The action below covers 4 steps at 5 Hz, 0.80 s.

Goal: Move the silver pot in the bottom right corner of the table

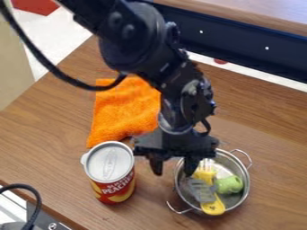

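The gripper (174,170) hangs over the left rim of the silver pot, its two fingers apart. One finger is left of the pot and the other overlaps the pot's left side; whether it touches the rim I cannot tell. The silver pot (245,174) stands upright at the lower right of the wooden table (267,121), with loop handles at its upper right and lower left. Inside it lie a yellow utensil (212,206) with a grey head and a green object (229,184).
A can of peaches (112,173) stands left of the gripper. Behind the can, an orange cloth (123,112) lies partly behind the arm. A dark cable (27,204) and some equipment are at the bottom left. A dark blue panel (240,42) runs beyond the table's back edge.
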Each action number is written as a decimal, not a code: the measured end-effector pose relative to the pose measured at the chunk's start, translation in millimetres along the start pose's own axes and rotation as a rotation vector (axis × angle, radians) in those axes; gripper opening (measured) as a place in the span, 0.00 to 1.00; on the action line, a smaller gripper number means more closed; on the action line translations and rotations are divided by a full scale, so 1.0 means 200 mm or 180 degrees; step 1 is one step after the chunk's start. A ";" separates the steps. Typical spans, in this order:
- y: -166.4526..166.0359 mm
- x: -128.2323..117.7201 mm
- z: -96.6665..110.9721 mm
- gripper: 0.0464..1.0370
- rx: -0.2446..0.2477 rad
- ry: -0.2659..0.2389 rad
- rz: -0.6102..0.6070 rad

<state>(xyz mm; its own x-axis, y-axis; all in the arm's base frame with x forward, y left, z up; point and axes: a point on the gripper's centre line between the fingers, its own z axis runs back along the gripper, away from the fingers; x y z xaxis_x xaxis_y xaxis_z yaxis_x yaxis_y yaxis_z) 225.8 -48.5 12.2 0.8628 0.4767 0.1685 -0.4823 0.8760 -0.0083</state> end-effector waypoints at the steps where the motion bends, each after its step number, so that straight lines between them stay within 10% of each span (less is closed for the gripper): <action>1: 0.01 0.03 0.07 0.94 -0.0025 0.0046 0.0076; 4: -0.16 0.32 0.14 0.96 0.0017 -0.0242 0.0037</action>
<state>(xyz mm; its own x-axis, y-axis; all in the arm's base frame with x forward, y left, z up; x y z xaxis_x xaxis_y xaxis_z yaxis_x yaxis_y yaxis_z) 292.4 -47.8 51.5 0.8433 0.4796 0.2426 -0.4932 0.8699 -0.0054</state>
